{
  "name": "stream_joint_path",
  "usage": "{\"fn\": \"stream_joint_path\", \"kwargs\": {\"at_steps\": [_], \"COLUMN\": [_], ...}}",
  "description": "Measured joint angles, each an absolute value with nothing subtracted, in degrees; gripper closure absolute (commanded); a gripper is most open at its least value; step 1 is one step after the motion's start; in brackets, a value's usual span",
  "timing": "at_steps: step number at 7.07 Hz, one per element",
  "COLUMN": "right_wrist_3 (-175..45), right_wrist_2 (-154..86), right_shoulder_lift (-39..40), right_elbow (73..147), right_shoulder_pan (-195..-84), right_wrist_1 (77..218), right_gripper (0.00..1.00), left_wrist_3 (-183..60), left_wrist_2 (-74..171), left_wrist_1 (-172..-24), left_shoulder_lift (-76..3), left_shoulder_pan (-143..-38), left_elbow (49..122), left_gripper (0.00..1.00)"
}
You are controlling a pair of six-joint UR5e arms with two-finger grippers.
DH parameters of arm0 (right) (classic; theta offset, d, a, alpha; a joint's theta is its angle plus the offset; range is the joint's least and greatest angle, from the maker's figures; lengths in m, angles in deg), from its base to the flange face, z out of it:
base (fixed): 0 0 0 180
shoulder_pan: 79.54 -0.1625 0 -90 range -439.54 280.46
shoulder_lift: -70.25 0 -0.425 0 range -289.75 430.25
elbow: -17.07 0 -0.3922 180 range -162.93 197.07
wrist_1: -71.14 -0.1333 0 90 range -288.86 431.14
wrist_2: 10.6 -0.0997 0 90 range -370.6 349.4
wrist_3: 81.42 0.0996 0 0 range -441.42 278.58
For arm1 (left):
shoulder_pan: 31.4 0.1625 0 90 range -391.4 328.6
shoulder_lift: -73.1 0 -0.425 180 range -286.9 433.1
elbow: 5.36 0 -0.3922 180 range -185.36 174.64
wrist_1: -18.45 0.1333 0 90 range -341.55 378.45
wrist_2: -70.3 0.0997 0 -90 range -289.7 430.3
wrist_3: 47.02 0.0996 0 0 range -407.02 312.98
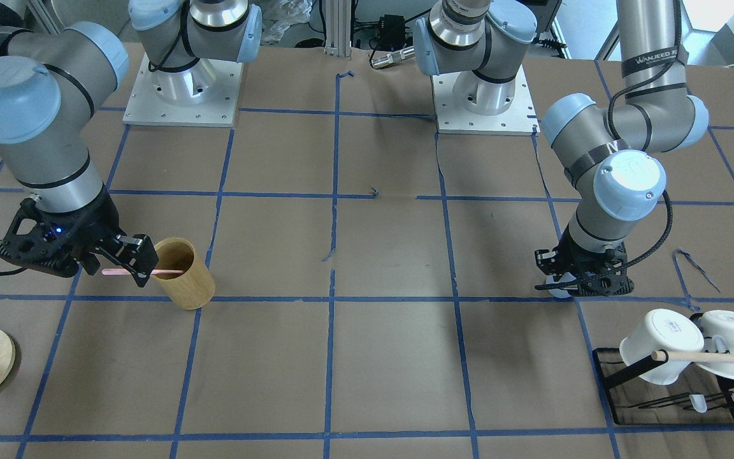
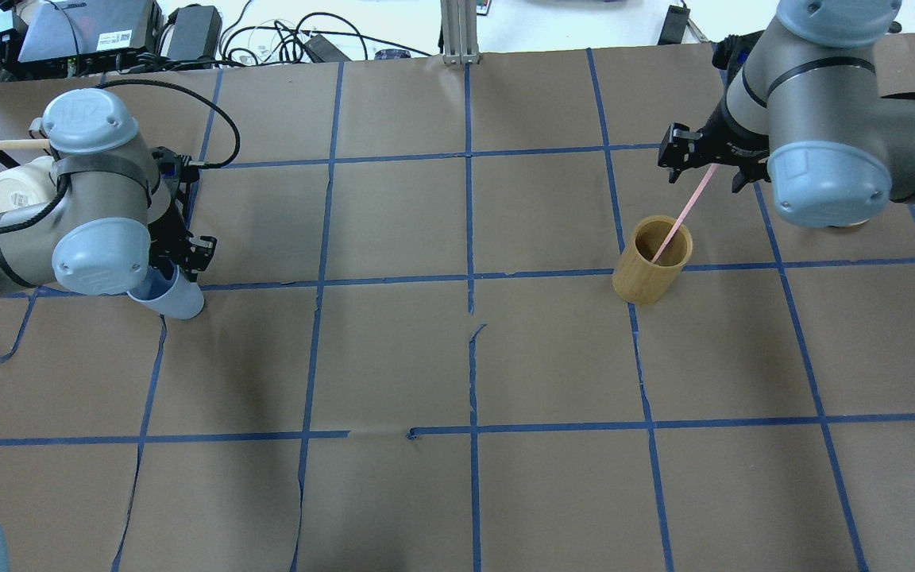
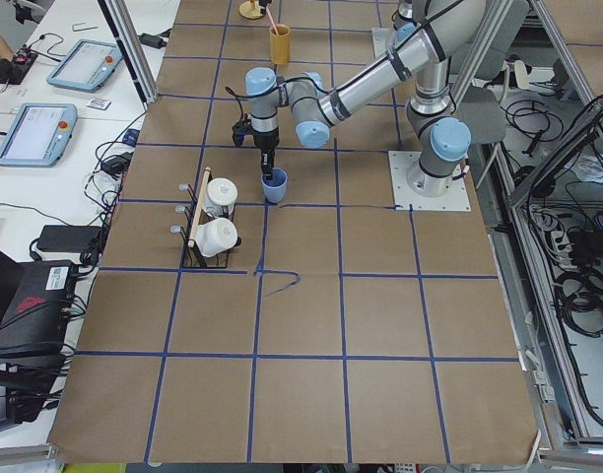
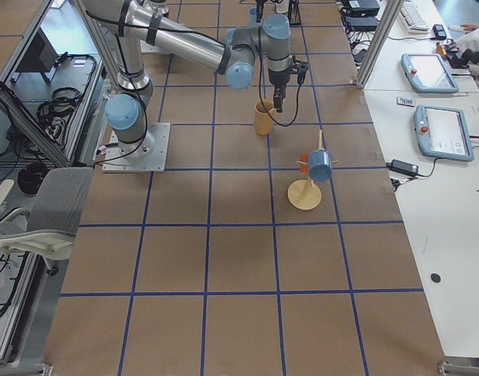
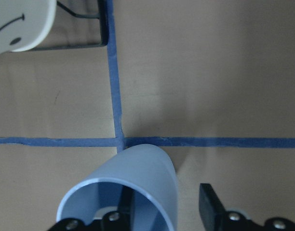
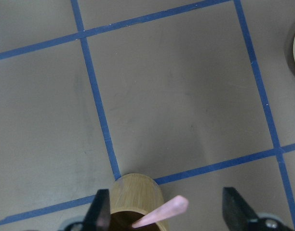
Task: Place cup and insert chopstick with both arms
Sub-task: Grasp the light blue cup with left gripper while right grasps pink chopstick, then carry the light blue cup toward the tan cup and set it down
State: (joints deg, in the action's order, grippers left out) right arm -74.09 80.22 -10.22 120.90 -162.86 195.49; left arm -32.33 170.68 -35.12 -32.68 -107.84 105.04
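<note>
Overhead exterior view: the chopstick (image 2: 684,213) is a thin, pale pink stick, smooth and straight. Its long axis slants. The low end sits inside the holder (image 2: 652,274) and the upper end rises toward the right gripper (image 2: 704,155). That holder is a short bamboo cylinder with a tan, matte wall and an open mouth facing up. It stands upright on the table (image 2: 457,357) beside a line of blue tape (image 2: 469,238).

From the right wrist, the stick's flattened upper end leans over the holder's rim, midway between the two black fingers (image 6: 100,211). These are spread wide and touch nothing.

The cup (image 2: 175,298) is pale blue, smooth like plastic, and tapers toward its base. Its mouth faces up at the left gripper (image 2: 179,254), and it sits at a crossing of tape lines. I cannot tell whether its base touches the brown paper. From the left wrist, one finger hangs inside the cup and the other (image 5: 210,204) outside. The fingers are spread astride the wall, with a gap showing on the outer side.

Near the cup, a black wire rack (image 1: 615,376) holds two white cups (image 1: 660,347) turned upside down.
</note>
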Motion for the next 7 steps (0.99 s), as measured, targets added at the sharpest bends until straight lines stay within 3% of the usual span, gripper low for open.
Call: {"fn": "stream_joint_path", "kwargs": {"at_steps": [2, 4, 7], "right_wrist_3": [-73.81, -73.65, -73.68], "right_wrist_2": [79.81, 78.03, 77.90], "right_shoulder_lift": [-10.36, -10.91, -11.28], "right_elbow": [120.97, 120.55, 120.73], "right_shoulder_pan": [-162.79, -162.76, -162.69], "right_wrist_1": [195.92, 195.92, 195.84], "right_gripper": [0.53, 0.53, 0.56], "left_wrist_3": [-33.17, -41.78, -71.16], "left_wrist_2": [167.23, 166.55, 164.11], "left_wrist_1": [-36.04, -39.92, -45.97], "left_shoulder_lift": [-32.32, -31.94, -33.62], "left_shoulder_pan": [-107.66, -110.82, -125.24], "left_elbow": [104.84, 102.41, 96.09], "left_gripper": [1.00, 1.00, 1.00]}}
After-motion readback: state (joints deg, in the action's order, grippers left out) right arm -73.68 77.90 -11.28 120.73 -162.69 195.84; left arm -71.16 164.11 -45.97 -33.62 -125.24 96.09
